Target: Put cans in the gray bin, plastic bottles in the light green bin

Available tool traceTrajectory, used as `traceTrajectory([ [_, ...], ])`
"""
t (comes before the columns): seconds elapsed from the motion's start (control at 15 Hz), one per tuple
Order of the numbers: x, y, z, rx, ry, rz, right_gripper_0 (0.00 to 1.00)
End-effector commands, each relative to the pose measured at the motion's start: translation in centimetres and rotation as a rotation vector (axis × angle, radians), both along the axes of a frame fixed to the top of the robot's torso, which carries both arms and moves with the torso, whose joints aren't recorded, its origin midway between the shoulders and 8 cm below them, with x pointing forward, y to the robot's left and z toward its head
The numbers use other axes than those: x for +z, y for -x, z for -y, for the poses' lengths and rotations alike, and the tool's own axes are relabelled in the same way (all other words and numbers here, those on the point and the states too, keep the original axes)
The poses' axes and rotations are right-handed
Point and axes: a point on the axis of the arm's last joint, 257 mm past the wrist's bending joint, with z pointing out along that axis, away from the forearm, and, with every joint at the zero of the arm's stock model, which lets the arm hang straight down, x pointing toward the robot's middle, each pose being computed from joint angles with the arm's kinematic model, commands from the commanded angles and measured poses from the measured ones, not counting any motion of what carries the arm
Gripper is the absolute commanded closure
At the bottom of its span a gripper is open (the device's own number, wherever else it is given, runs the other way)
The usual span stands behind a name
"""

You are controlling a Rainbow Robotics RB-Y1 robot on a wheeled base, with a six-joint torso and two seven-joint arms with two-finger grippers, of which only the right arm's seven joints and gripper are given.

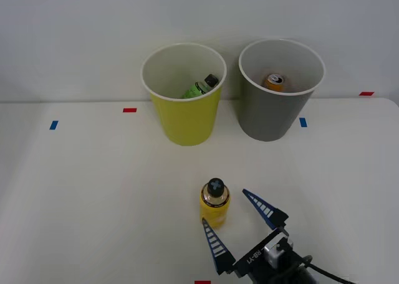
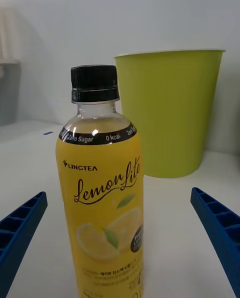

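The right gripper [image 1: 237, 222] hangs low over the near edge of the table [image 1: 93, 190], its jaws spread wide, one blue ribbed finger [image 2: 20, 230] on each side of the yellow bottle [image 1: 215, 204] and neither one touching it. The yellow bottle stands upright between them, black cap on top, near the middle of the table's near edge. From the wrist view the bottle [image 2: 102, 203] is right up close, lemon label facing the camera, with the two fingers well clear of its sides.

Beyond it, toward the far edge of the table, the light green bin [image 1: 185, 119] stands upright. A green bottle [image 1: 198, 88] lies tilted inside it, black cap up against the white wall. Just beside that bin, on the right, stands the gray bin [image 1: 271, 113], the two close but apart. The orange can [image 1: 274, 81] sits down inside the gray bin, silver top showing.
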Motion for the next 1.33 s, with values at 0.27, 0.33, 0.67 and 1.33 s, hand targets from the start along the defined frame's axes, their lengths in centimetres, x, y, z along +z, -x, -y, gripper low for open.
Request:
traceTrajectory([
  [0.27, 0.5, -1.3, -2.7, 0.031, -0.027, -0.033, 0.00],
  [0.33, 0.5, -1.6, -3.1, 0.027, -0.023, -0.036, 0.00],
  [0.67, 0.3, -3.6, -4.4, 0.004, 0.015, -0.060, 0.00],
  [1.33, 0.2, -3.7, -4.2, -0.002, 0.018, -0.060, 0.00],
])
